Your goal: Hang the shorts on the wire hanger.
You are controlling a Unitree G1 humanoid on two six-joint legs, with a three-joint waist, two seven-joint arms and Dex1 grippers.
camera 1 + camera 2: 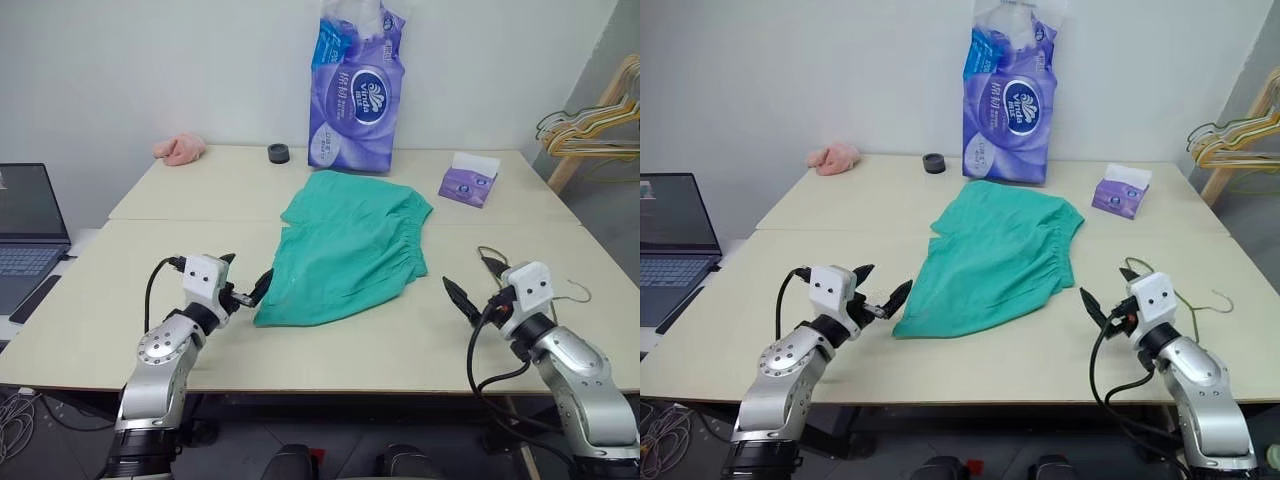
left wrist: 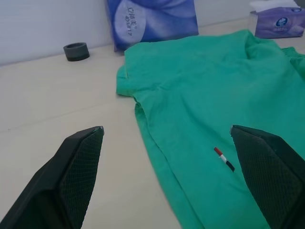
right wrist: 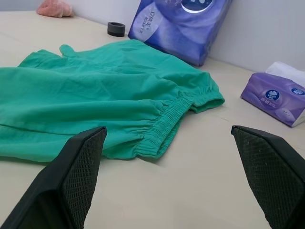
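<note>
We are looking down on a pale desk where the teal shorts are lying flat at the middle, waistband toward our right side, legs trailing toward the left. Our left hand is hovering just beside the shorts' near corner with its fingers spread wide and nothing between them; our right hand is waiting well apart from the fabric, equally wide and equally empty. The wire hanger is lying on the desk just behind the right hand, its hook curling toward the desk edge.

We are judging this the opening step: nothing is gripped yet. The next move is probably calling for one hand to take the hanger and the other to pinch the waistband, and thin wire flat on a desk is likely going to be awkward to get under.

The right wrist view is showing the gathered elastic waistband in close detail. The left wrist view is picking out a small red, white and black tag on the fabric. The eye views alone are taking in a laptop at far left and bunched yellow hangers at far right.
</note>
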